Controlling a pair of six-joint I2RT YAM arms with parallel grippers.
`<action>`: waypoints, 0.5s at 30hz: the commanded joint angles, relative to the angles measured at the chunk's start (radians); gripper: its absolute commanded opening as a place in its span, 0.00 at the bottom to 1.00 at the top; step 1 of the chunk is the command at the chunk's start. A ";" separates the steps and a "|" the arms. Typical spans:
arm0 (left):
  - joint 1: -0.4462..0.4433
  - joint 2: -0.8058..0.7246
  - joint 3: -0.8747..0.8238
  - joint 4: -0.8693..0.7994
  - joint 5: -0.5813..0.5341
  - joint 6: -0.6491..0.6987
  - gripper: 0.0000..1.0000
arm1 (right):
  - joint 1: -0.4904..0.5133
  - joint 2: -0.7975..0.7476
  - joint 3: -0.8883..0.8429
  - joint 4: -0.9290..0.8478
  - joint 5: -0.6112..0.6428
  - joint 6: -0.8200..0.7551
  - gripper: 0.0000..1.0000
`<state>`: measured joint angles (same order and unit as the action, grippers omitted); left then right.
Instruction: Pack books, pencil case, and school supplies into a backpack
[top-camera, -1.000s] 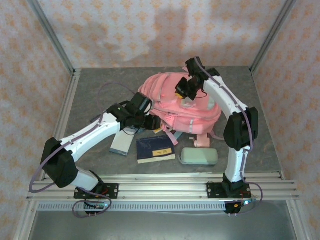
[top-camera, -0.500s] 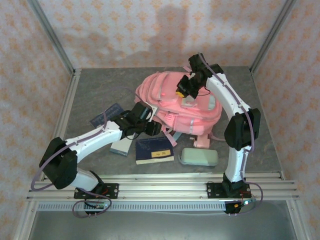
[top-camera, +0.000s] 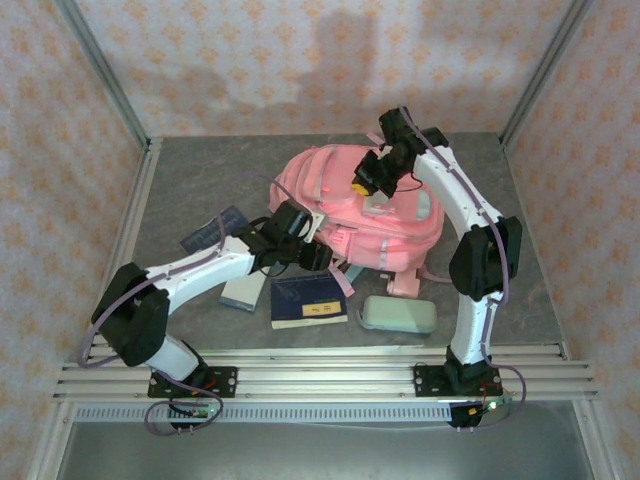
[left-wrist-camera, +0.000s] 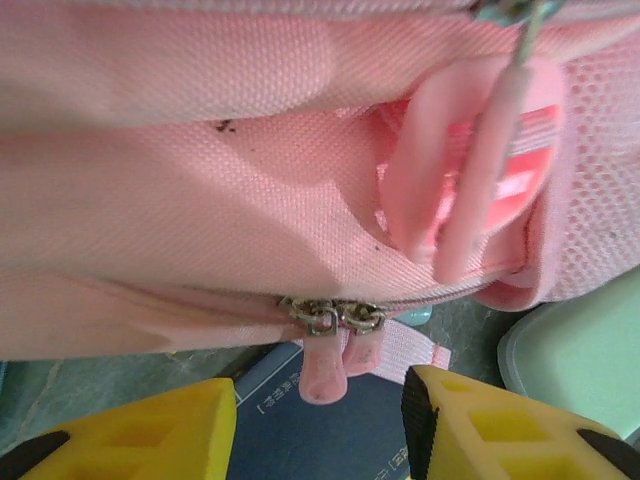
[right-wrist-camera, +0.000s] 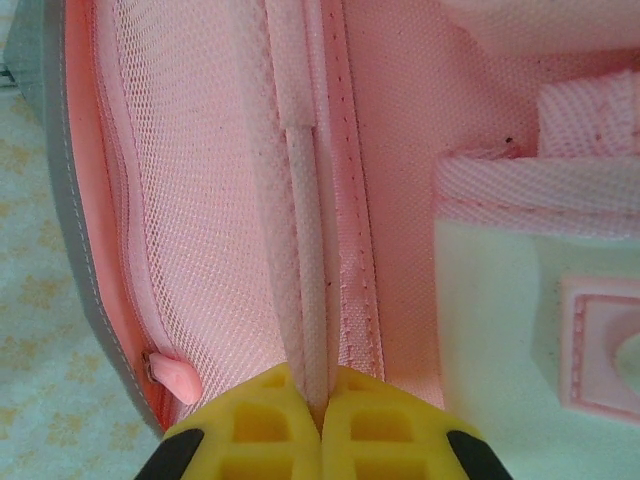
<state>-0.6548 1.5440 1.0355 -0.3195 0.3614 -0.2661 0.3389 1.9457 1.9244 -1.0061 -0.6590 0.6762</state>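
Observation:
The pink backpack (top-camera: 340, 200) lies in the middle of the table. My right gripper (top-camera: 366, 183) sits on top of it, shut on a pale pink corded seam (right-wrist-camera: 306, 250) of the backpack (right-wrist-camera: 400, 150); the closed gripper (right-wrist-camera: 322, 412) pinches that seam. My left gripper (top-camera: 312, 256) is at the backpack's near edge, open. Its yellow fingers (left-wrist-camera: 470, 425) flank two pink zipper pulls (left-wrist-camera: 322, 372) without touching them. The navy book (top-camera: 310, 300) lies below, also in the left wrist view (left-wrist-camera: 300, 430). The mint pencil case (top-camera: 398, 314) lies to its right, with a corner (left-wrist-camera: 575, 350) in the wrist view.
A slim pale blue-grey book (top-camera: 241, 293) lies under my left forearm, and a dark blue checked book (top-camera: 214, 230) lies further left. A small pink gadget (top-camera: 403, 284) sits at the backpack's near right. Metal rails border the table on the left and near sides.
My left gripper has shifted right along the backpack's near edge to the zipper pulls, uncovering the checked book. The right gripper rose slightly with the seam in it.

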 joint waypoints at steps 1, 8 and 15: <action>-0.002 0.044 0.034 0.025 0.023 -0.021 0.49 | -0.009 -0.068 0.046 0.039 -0.080 0.024 0.00; -0.003 0.117 0.068 0.038 -0.015 -0.013 0.44 | -0.011 -0.088 0.007 0.090 -0.124 0.044 0.00; -0.001 0.142 0.106 0.045 -0.029 -0.002 0.22 | -0.015 -0.097 -0.017 0.071 -0.128 0.009 0.00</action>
<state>-0.6548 1.6794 1.1030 -0.3058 0.3595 -0.2783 0.3195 1.9438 1.8992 -0.9581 -0.6933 0.6800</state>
